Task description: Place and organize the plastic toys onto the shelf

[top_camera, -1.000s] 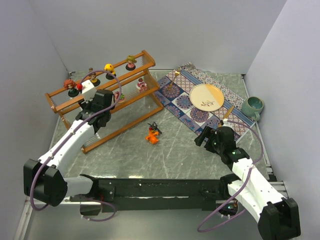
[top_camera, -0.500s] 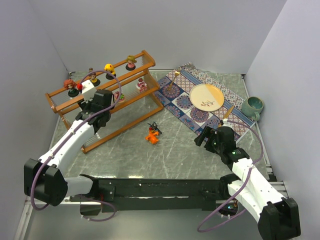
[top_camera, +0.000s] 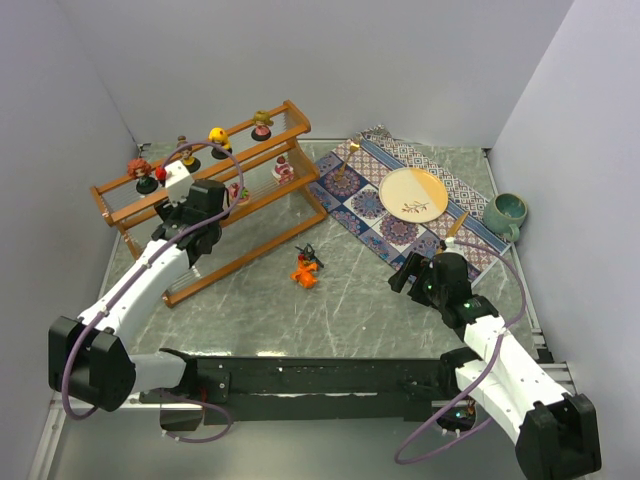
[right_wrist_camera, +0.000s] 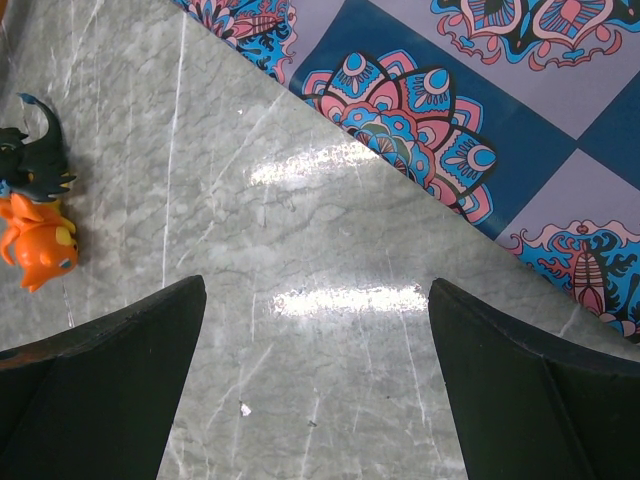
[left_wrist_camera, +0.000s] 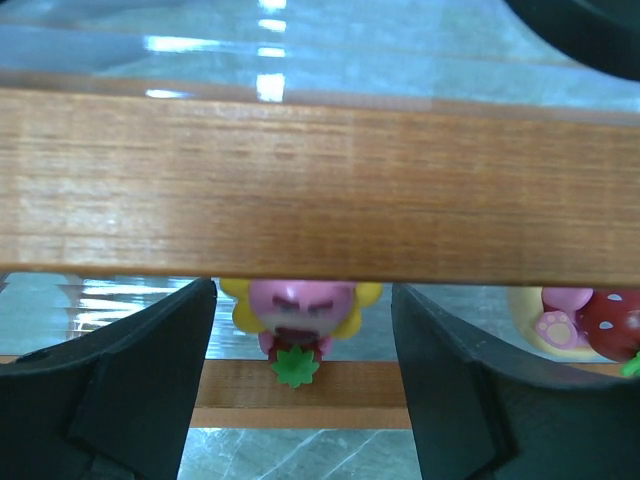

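The shelf (top_camera: 130, 200) stands at the back left. Several dolls stand on its top tier, among them a red-haired one (top_camera: 141, 173) and a yellow one (top_camera: 219, 140). A pink toy (top_camera: 283, 168) stands on the middle tier. My left gripper (top_camera: 222, 192) is open at the middle tier. In the left wrist view its jaws (left_wrist_camera: 300, 300) stand either side of a pink flowery toy (left_wrist_camera: 298, 312) on a shelf rail (left_wrist_camera: 300, 385), with gaps on both sides. An orange toy (top_camera: 303, 272) and a black spiky toy (top_camera: 311, 256) lie on the table. My right gripper (top_camera: 405, 276) is open and empty over the table (right_wrist_camera: 317, 290).
The patterned blue mat (top_camera: 350, 205) lies at the back right with a plate (top_camera: 413, 193) on it. A teal mug (top_camera: 507, 212) stands by the right wall. Another pink and red toy (left_wrist_camera: 585, 322) sits right of my left jaws. The orange toy (right_wrist_camera: 38, 248) shows left of my right gripper.
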`<control>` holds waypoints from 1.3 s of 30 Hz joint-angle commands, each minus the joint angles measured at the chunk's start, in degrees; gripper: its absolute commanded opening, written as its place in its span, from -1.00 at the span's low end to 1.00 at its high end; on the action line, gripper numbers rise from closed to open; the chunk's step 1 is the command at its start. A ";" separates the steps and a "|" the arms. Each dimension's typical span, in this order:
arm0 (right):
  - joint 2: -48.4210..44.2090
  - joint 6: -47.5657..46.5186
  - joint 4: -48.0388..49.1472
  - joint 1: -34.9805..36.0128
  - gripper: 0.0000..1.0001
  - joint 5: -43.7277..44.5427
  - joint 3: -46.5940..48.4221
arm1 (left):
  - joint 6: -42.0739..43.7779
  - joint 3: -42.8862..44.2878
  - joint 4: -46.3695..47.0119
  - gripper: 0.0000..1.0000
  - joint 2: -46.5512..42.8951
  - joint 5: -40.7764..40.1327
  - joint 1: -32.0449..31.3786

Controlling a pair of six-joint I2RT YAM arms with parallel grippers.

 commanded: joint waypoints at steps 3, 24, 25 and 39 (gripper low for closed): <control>0.64 -0.79 2.28 0.24 0.99 -0.35 0.14 | 0.58 -0.41 1.48 0.54 -2.18 0.83 0.17; 1.70 -1.76 3.68 0.33 0.97 -2.90 0.49 | -5.66 -0.24 -4.75 0.61 -10.61 6.45 -1.84; 1.70 -1.76 4.21 0.24 0.97 -3.51 0.41 | -6.01 -0.23 -5.02 0.62 -11.14 6.45 -3.24; 9.16 0.00 19.32 6.20 0.91 -15.56 0.66 | -10.33 -1.98 -3.27 0.60 -9.92 10.40 -26.18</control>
